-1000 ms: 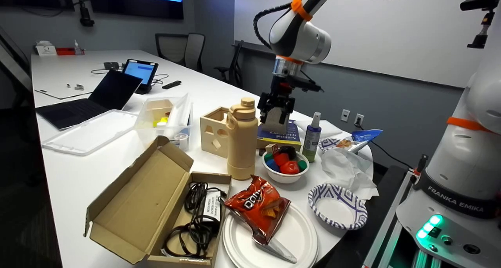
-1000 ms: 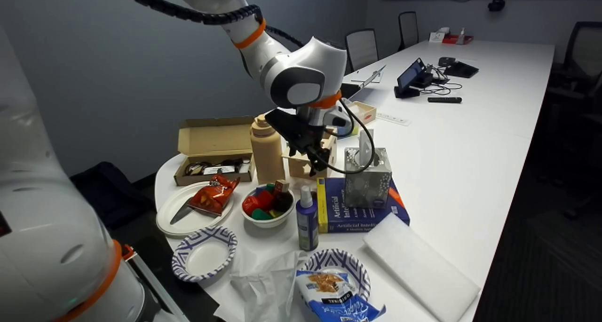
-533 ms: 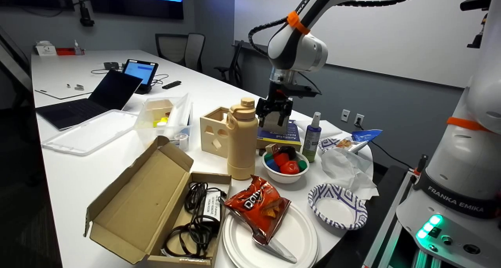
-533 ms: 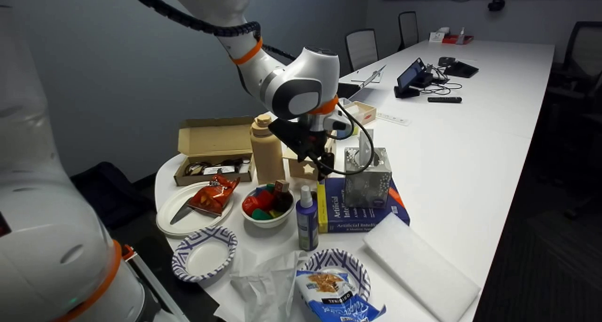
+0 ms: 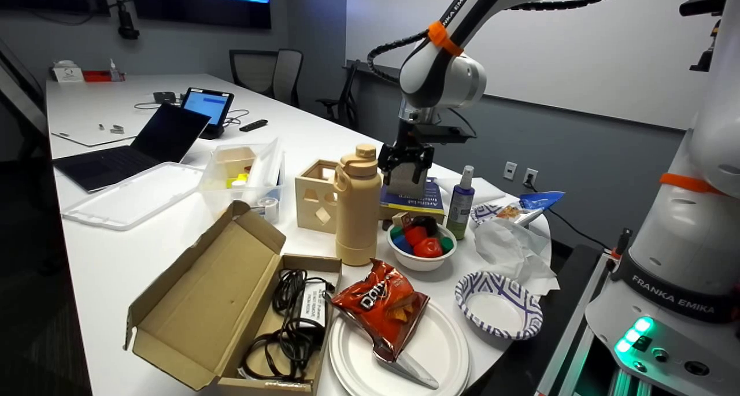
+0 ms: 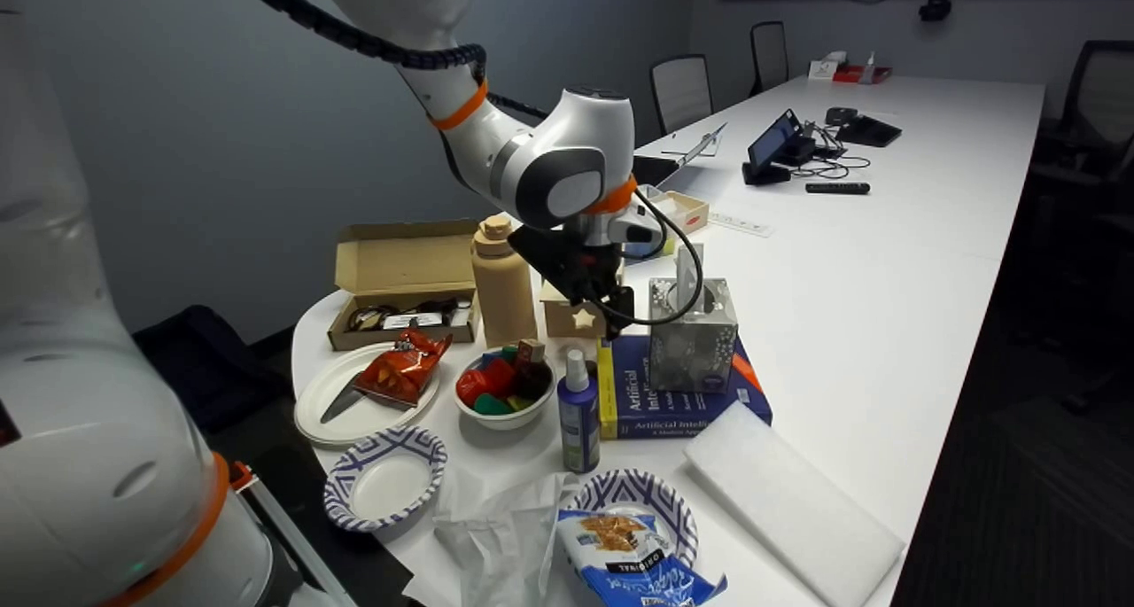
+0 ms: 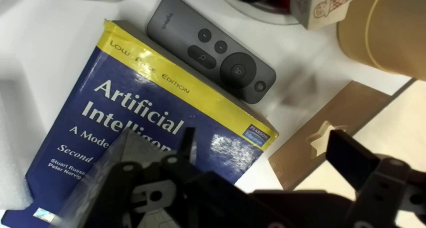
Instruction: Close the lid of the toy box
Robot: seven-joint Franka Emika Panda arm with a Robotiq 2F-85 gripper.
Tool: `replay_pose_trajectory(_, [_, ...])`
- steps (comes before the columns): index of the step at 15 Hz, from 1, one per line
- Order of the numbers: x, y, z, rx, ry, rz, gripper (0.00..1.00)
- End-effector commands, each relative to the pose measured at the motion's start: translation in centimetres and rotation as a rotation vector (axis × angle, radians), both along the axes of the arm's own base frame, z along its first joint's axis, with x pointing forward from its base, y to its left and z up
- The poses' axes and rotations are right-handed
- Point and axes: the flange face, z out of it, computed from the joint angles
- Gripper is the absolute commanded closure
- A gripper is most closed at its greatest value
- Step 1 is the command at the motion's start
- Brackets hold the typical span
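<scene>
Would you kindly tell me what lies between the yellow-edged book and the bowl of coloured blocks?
In the wrist view, a grey remote lies between the book and the bowl, close along the book's yellow edge.

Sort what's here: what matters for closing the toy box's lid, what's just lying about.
For the job: toy box, open lid, gripper.
Lying about, among others: tan bottle, white bowl, spray bottle, book, remote, tissue box, red chip bag.

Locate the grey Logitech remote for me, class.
In the wrist view, the Logitech remote lies at upper centre, between the yellow-edged Artificial Intelligence textbook and the white bowl.
</scene>
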Motion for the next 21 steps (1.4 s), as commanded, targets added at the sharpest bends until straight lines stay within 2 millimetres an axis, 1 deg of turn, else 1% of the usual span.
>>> replay_pose_trajectory(1, [-0.9, -0.2, 0.8, -0.009, -0.024, -0.023, 0.00])
replay_pose_trajectory(5, [-1.3, -0.6, 1.6, -0.026, -0.034, -0.069, 0.00])
replay_pose_trajectory(8, [-1.2, -0.8, 1.2, -0.029, -0.015, -0.096, 0.00])
replay_pose_trajectory(10, [-1.2, -0.8, 0.6, -0.035, -0.001, -0.106, 0.00])
replay_pose_trajectory(13, [-1.0, -0.5, -0.2, -0.033, 0.014, -0.107, 0.00])
replay_pose_trajectory(17, [-0.7, 0.1, -0.3, -0.001, 0.005, -0.092, 0.00])
replay_pose_trajectory(21, [-0.2, 1.2, -0.5, 0.034, 0.000, -0.070, 0.00])
